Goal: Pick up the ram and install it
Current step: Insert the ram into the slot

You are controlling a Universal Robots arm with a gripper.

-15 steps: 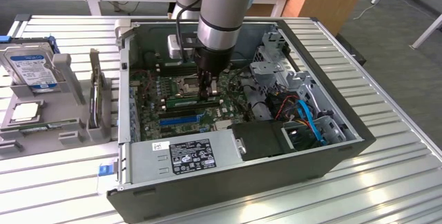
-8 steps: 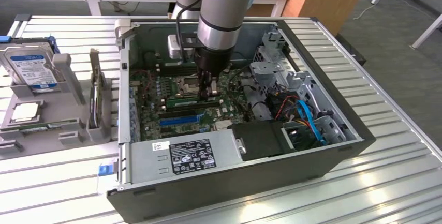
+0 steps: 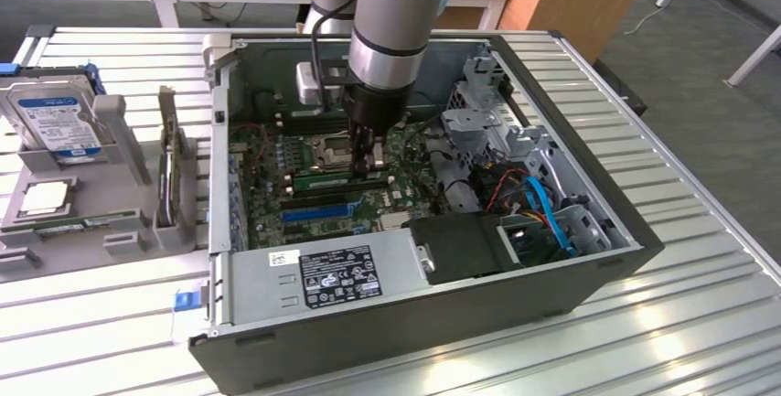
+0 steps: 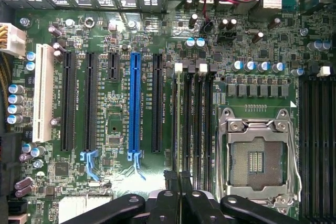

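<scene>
Nearest the exterior camera, the grey power supply (image 3: 329,272) with its label fills the front corner of the open computer case (image 3: 586,268). Just past it on the motherboard (image 3: 274,190) runs the blue expansion slot (image 3: 320,213), empty.

Beyond that, the gripper (image 3: 369,165) reaches straight down into the case. Its fingers (image 4: 169,178) are drawn close together, and they appear to pinch the ram (image 3: 320,179), a green stick that lies along the board at their tips. It runs parallel to the blue slot, between that slot and the CPU socket (image 3: 329,149). In the wrist view the gripper sits over the bank of black memory slots (image 4: 194,124) beside the socket.

So the pick-up looks done, and the ram is at the slots, lined up with them. Whether it is already pressed home I cannot tell, since the latches at the slot ends are too small to read. The gripper has not let go.

Further off, the tray (image 3: 25,222) of spare parts sits outside the case on the exterior view's left.
</scene>
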